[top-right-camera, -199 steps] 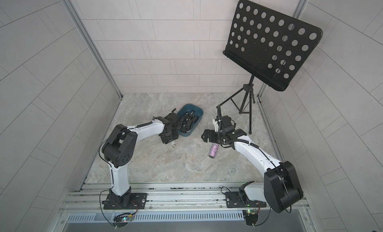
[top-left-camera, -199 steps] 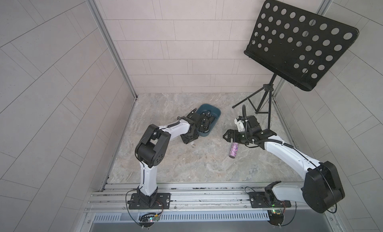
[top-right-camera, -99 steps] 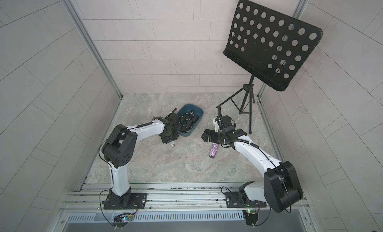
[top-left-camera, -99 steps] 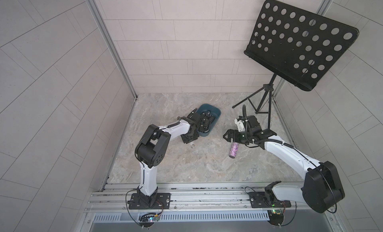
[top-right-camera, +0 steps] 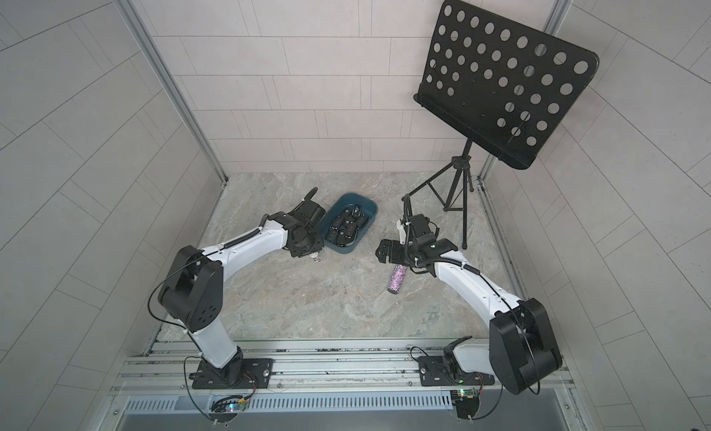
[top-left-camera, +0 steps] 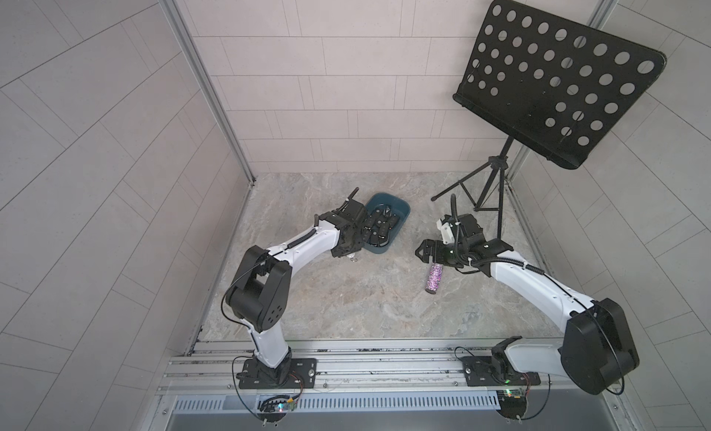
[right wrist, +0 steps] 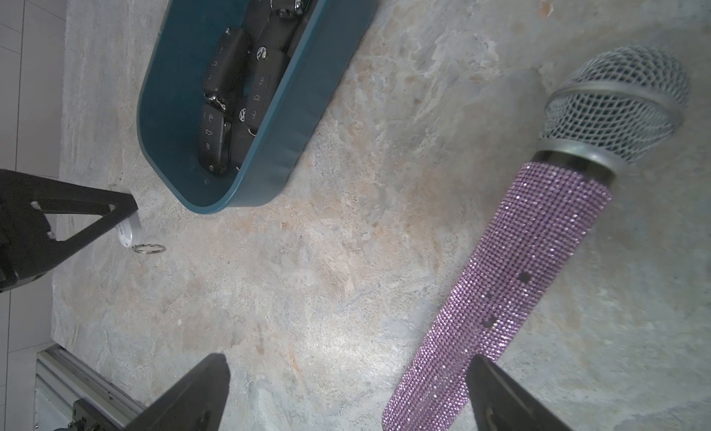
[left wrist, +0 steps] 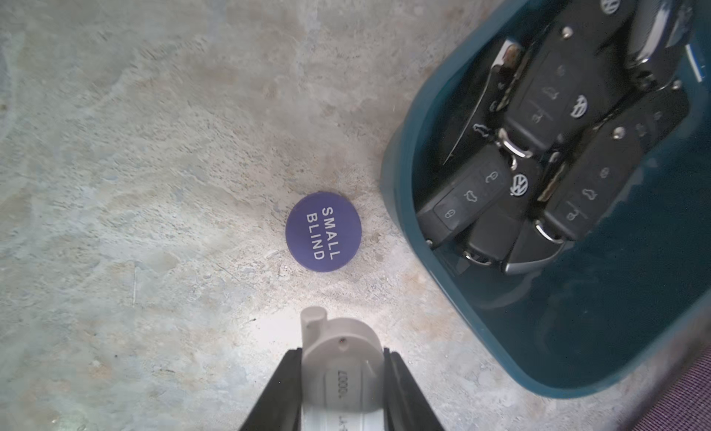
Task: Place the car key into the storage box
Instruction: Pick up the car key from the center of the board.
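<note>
The left gripper [left wrist: 341,354] is clamped tight on a pale key fob [left wrist: 338,333], held low over the stone tabletop [left wrist: 115,140] outside the storage box [left wrist: 396,179], near its end wall and a purple chip [left wrist: 323,231] marked SMALL BLIND. The box holds several black car keys [left wrist: 546,102]. Further right, the right gripper [right wrist: 348,358] stands wide open and empty over a glittery purple microphone [right wrist: 519,275].

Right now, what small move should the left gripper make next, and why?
Probably lift slightly: the left gripper is shut on the white fob, sitting low beside the storage box, so the fob likely needs height to clear the box wall before moving across.
</note>
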Available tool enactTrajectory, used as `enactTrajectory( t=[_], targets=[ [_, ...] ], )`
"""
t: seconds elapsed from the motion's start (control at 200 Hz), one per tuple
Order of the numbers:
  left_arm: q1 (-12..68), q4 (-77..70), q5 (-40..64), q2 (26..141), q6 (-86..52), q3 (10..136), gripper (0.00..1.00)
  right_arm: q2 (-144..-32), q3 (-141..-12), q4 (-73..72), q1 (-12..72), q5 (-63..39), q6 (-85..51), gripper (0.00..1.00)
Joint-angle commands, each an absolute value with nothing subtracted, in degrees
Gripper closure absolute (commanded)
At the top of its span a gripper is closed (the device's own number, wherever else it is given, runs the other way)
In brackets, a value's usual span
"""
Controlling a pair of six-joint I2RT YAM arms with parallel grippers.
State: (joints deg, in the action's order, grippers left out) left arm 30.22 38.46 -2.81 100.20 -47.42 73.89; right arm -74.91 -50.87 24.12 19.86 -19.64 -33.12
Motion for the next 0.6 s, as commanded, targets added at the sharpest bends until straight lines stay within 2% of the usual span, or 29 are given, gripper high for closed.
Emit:
enactTrajectory(
  t=[0.0, 0.32, 0.595],
  targets=[
    [29.77, 38.8, -3.95, 98.45, -43.14, 75.23, 0.67, -75.27, -52.72, 26.03, 19.68, -17.76, -33.44, 0.0],
    [29.79, 38.2, -1.28, 101.8, -33.27, 85.31, 0.67, -74.31, -53.16, 27.38, 19.77, -16.49, -32.97, 0.01],
    [29.79, 44.0, 5.65, 111.98, -23.78, 100.67, 0.67, -72.71, -51.66, 27.53, 19.73, -16.41, -33.4, 0.0]
  ],
)
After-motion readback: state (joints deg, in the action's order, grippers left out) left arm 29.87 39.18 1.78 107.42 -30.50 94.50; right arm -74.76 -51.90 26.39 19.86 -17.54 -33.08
